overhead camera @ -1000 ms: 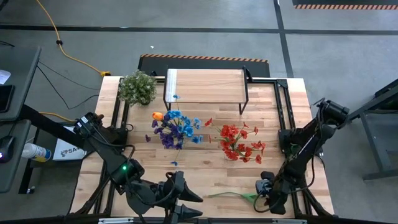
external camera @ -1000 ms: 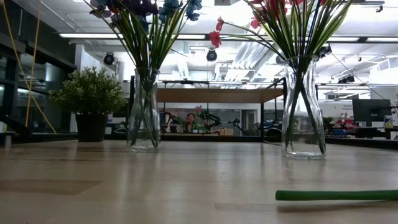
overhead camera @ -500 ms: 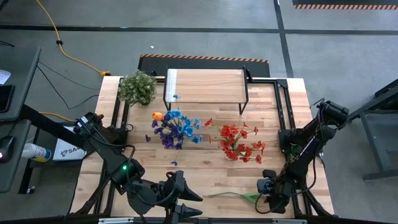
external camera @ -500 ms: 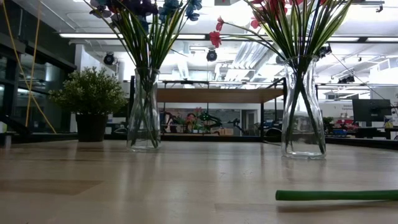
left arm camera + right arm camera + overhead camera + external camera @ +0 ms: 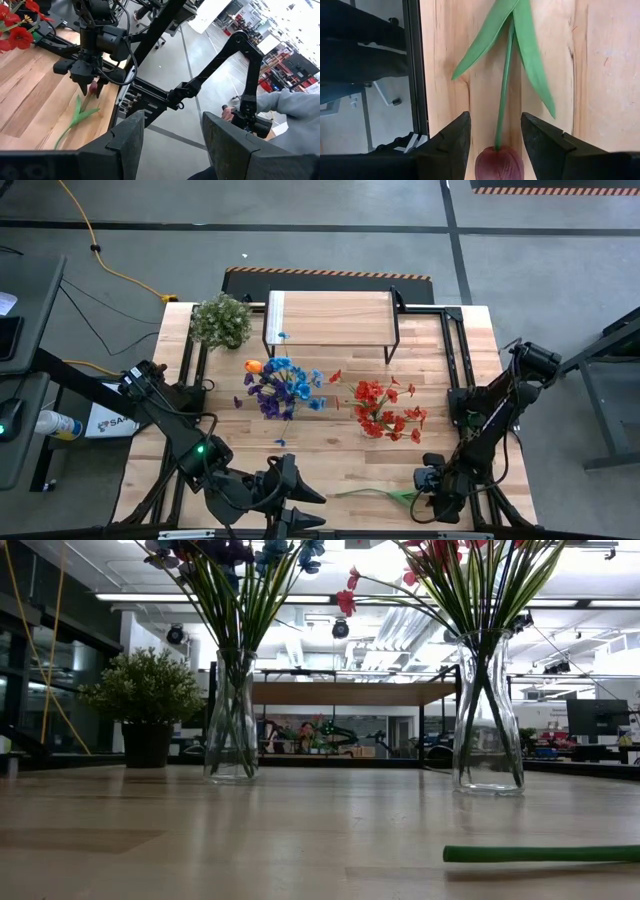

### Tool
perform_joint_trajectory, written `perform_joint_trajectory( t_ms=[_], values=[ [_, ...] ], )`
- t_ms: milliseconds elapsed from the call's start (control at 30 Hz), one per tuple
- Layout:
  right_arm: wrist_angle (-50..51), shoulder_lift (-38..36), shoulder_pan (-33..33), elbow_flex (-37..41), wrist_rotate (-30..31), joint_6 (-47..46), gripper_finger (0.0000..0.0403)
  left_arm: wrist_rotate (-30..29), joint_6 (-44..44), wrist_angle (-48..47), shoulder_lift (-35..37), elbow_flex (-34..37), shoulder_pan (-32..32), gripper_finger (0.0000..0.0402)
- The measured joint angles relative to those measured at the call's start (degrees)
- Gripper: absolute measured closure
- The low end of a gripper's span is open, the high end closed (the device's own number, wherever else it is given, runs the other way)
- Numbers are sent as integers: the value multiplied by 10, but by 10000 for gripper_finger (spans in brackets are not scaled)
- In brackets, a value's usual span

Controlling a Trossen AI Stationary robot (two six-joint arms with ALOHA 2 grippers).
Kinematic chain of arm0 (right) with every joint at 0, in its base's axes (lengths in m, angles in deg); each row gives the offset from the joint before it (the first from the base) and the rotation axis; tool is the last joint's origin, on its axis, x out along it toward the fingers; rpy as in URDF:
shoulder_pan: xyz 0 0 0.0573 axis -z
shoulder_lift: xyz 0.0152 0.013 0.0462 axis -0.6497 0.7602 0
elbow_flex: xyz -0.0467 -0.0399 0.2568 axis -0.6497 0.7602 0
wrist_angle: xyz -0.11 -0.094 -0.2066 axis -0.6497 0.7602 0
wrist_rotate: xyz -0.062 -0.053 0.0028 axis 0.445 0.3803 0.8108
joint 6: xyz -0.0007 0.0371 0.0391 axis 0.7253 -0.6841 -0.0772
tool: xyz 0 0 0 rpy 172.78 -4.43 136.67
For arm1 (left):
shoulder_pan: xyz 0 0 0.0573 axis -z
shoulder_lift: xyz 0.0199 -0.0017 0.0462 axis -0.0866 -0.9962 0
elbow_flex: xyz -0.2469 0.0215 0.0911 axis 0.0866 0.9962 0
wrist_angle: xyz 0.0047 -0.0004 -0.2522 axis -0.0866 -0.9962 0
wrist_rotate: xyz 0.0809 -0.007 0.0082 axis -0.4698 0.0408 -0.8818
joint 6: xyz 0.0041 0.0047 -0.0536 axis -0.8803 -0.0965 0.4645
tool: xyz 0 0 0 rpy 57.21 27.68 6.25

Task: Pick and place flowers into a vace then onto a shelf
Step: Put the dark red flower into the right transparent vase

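Note:
A single flower with a dark red bloom [image 5: 498,161], green stem [image 5: 504,90] and two leaves lies flat on the table near its near right corner [image 5: 372,493]. My right gripper [image 5: 495,145] points down over it, open, one finger on either side of the bloom with a gap on both sides; it also shows in the high view [image 5: 425,485] and the left wrist view [image 5: 91,82]. My left gripper [image 5: 292,495] waits open at the near edge. Two glass vases stand mid-table: one with blue and purple flowers [image 5: 280,388], one with red flowers [image 5: 385,408]. The shelf [image 5: 330,318] stands at the far edge.
A bushy pale-green plant [image 5: 222,320] stands left of the shelf. In the low view the vases [image 5: 232,720] [image 5: 488,720] stand in front of the shelf [image 5: 350,693], and the lying stem [image 5: 540,853] shows nearer. A person's sleeve [image 5: 295,107] shows beyond the table.

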Motion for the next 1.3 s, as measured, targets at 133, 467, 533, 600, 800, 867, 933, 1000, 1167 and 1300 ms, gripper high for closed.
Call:
perform_joint_trajectory(
  t_ms=[133,467,533,600,800,867,933,1000,1167,1300],
  values=[
    [0,0,0,0,1,0,238,0,0,-4,0,0,0,170],
    [20,0,1,0,1,-16,238,-1,0,-8,0,0,0,170],
    [16,7,1,0,-8,-22,238,-1,0,-8,0,0,0,170],
    [2,22,1,0,-33,-24,238,-1,0,-8,0,0,0,170],
    [-58,70,0,-4,-56,-30,238,-1,0,-8,0,0,0,170],
    [-50,83,0,-13,-54,-31,238,-1,0,-9,0,0,0,170],
    [-34,91,0,-25,-44,-28,238,-1,0,-9,0,0,0,170],
    [-16,95,0,-37,-34,-20,238,-1,0,-9,0,0,0,170],
    [28,97,1,-61,-22,-12,242,0,0,-9,0,0,0,170],
    [39,98,2,-68,-14,-11,264,2,0,-12,0,0,0,170]
  ],
)
